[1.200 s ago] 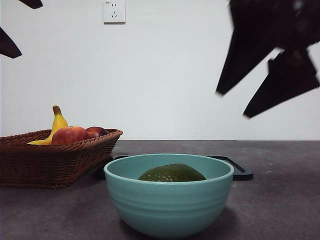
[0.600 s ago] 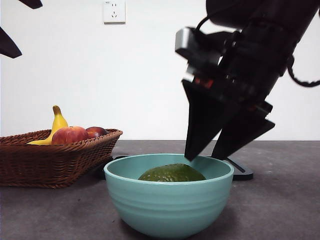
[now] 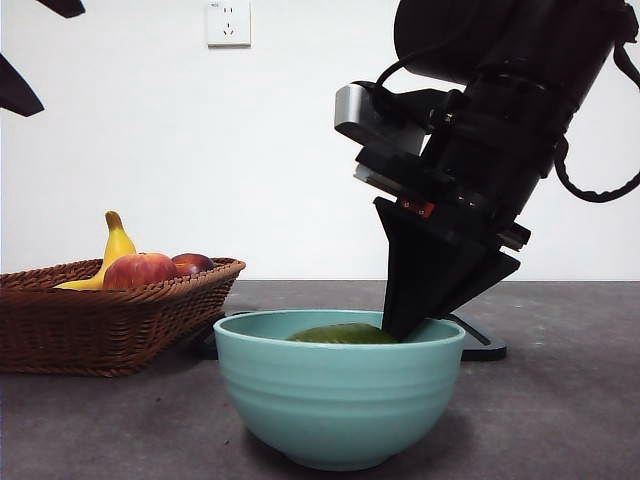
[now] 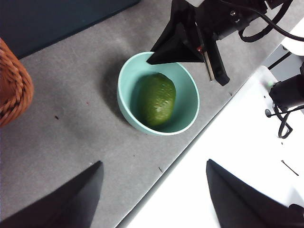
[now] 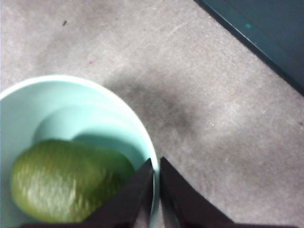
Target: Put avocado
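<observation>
Right gripper (image 3: 405, 330): lowered onto the rim of the teal bowl (image 3: 338, 400), one jaw inside the wall and one outside, the two drawn almost together with only the thin bowl wall between them; pinched on the rim (image 5: 153, 183). The front view shows its dark wedge-shaped jaws pointing down from a bulky black arm that enters from above, with a silver camera block mounted on it.

Avocado (image 3: 340, 335): dull dark green, oval, lying on its side in the bottom of the teal bowl, just beside the right gripper's inner jaw; whether the two touch cannot be told. The right wrist view (image 5: 66, 183) shows it filling much of the bowl floor, and the left wrist view (image 4: 156, 99) shows it lengthwise in the bowl, free of any grip.

Left gripper (image 4: 152, 199): held high, well apart from the bowl, jaws spread wide, holding nothing.

Wicker basket (image 3: 100, 315): on the grey table (image 3: 560, 400), well away from the right gripper, across the bowl from it. Contents: a yellow banana (image 3: 112, 250) standing up at the back, a red apple (image 3: 140, 271) in front.
</observation>
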Controlling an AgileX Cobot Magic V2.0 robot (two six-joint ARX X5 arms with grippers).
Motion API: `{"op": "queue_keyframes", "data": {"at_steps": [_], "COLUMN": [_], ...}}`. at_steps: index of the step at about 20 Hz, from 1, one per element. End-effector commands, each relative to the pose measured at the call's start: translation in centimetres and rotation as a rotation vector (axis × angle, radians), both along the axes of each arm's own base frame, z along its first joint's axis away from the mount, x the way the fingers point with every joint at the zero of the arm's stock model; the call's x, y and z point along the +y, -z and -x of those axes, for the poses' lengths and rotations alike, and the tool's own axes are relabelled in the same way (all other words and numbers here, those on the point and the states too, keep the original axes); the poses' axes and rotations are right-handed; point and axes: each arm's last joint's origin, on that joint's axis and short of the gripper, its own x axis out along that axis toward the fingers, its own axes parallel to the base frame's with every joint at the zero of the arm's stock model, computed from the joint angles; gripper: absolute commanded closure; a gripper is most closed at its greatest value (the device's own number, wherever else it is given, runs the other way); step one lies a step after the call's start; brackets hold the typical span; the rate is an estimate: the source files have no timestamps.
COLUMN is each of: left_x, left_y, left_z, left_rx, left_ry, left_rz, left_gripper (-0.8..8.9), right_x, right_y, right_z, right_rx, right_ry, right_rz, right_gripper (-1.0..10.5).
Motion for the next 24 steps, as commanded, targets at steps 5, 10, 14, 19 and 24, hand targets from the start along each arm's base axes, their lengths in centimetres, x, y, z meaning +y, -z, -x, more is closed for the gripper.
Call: {"op": "queue_keyframes", "data": {"at_steps": [5, 10, 14, 19, 24], "left_x": [-0.2, -0.2, -0.2, -0.2, -0.2], "left_y": [-0.1, -0.1, -0.1, -0.1, -0.1], "left_z": [-0.1, -0.1, -0.1, -0.1, -0.1], "left_rx": [-0.011, -0.012, -0.012, -0.012, -0.012], "left_ry": [0.019, 0.019, 0.019, 0.019, 0.019], "left_rz": [0.001, 0.001, 0.001, 0.001, 0.001], "left_gripper": [4.7, 4.7, 4.7, 4.7, 4.7], "right_x": [1.3, 0.9, 0.5, 0.6, -0.1], "right_y": [-3.0, -7.0, -8.2, -6.2, -3.3], "right_z": [-1.3, -4.7, -9.5, -15.5, -17.9], "right_rx": [-0.02, -0.115, -0.146, -0.123, -0.093], "right_ry": [0.03, 0.12, 0.193, 0.249, 0.289], "right_rz": [-0.064, -0.103, -0.104, -0.067, -0.044], "right_gripper": [9.3, 9.3, 9.3, 9.3, 9.3]}}
